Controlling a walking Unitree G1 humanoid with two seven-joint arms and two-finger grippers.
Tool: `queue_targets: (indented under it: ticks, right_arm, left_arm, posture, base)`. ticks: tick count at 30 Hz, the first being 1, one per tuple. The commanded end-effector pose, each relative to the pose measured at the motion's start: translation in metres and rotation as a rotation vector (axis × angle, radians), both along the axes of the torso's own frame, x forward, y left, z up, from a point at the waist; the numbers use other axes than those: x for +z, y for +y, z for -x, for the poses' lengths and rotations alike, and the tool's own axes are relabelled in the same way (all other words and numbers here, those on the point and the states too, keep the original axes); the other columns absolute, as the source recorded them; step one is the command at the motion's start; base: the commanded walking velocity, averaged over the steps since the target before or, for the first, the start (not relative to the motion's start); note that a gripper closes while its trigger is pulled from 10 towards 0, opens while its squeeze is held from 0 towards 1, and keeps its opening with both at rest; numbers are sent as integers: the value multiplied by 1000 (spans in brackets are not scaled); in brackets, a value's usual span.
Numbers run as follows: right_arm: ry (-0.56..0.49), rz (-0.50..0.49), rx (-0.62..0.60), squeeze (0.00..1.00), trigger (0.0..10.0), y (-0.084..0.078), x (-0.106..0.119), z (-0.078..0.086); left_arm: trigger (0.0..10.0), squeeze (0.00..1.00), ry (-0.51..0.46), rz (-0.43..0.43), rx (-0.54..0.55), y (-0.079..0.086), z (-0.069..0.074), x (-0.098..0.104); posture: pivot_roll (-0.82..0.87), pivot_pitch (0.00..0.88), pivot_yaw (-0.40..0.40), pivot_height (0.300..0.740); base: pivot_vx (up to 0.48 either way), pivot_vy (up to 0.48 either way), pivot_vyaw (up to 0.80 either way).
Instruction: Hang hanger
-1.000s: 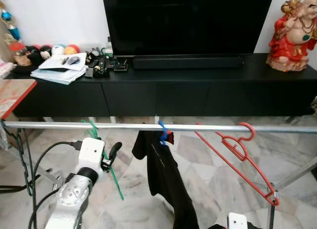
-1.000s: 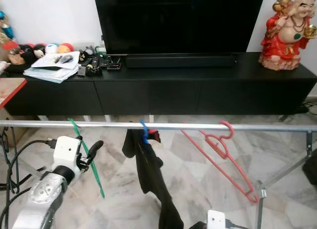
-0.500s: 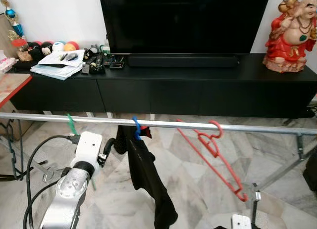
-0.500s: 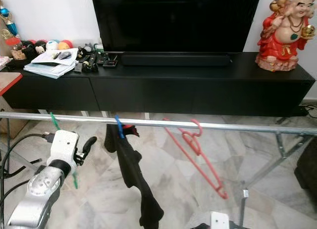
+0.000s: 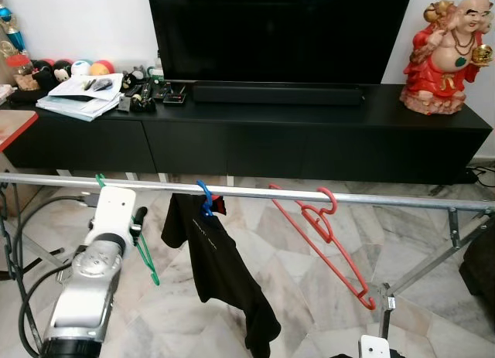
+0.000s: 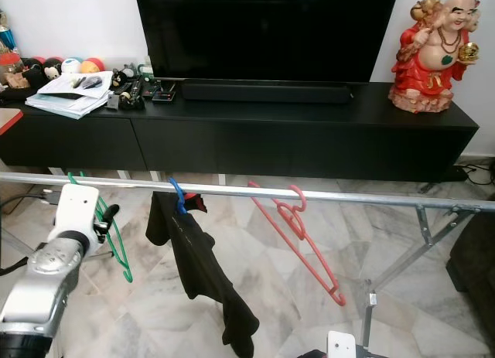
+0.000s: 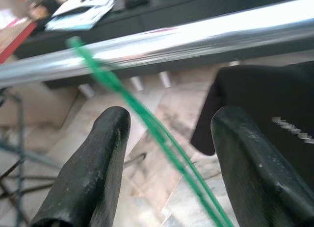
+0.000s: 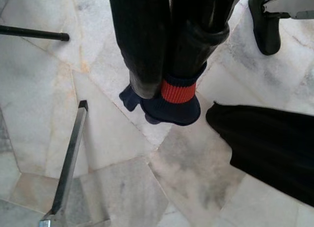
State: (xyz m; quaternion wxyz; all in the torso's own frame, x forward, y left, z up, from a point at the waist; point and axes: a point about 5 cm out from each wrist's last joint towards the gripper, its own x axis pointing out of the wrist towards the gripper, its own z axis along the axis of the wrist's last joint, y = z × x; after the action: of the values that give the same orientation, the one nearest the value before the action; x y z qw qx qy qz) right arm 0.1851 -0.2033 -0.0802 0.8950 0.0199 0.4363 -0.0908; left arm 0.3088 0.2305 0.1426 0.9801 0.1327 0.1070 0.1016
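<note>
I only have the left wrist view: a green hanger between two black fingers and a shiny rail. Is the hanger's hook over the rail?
Observer: Yes, from the head camera the green hanger hooks over the metal rail near its left end, and hangs below it.
Operator: What else is on the rail?
Observer: A blue hanger carrying a black shirt, then a bare red hanger further right.
Operator: Where is the right arm?
Observer: The right gripper points down at the marble floor and is shut on a dark sock with a red band.
</note>
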Motion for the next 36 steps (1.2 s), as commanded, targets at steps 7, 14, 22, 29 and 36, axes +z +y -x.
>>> queue_targets:
  ticks: [7,14,22,29,36]
  right_arm:
    - [6,-11,14,0,10000,2,-1,0]
    - [0,-11,21,0,10000,1,1,-2]
    - [0,-12,34,0,10000,2,1,-3]
    - [0,-10,44,0,10000,2,1,-3]
    - [-3,-4,51,0,10000,0,2,-5]
  left_arm:
    - [10000,0,134,74,38,5,-6,-14]
    - [10000,0,201,52,127,16,-11,-19]
    - [10000,0,168,82,180,21,-23,-18]
    - [10000,0,111,120,174,15,-40,-12]
    - [10000,0,105,102,199,18,-47,-14]
  posture:
    - [35,67,-12,740]
    - [34,72,-19,740]
    - [35,77,-29,740]
    - [24,75,-39,740]
    - [13,71,-47,740]
  base:
    - [0,0,0]
    - [0,0,0]
    - [0,0,0]
    - [0,0,0]
    - [0,0,0]
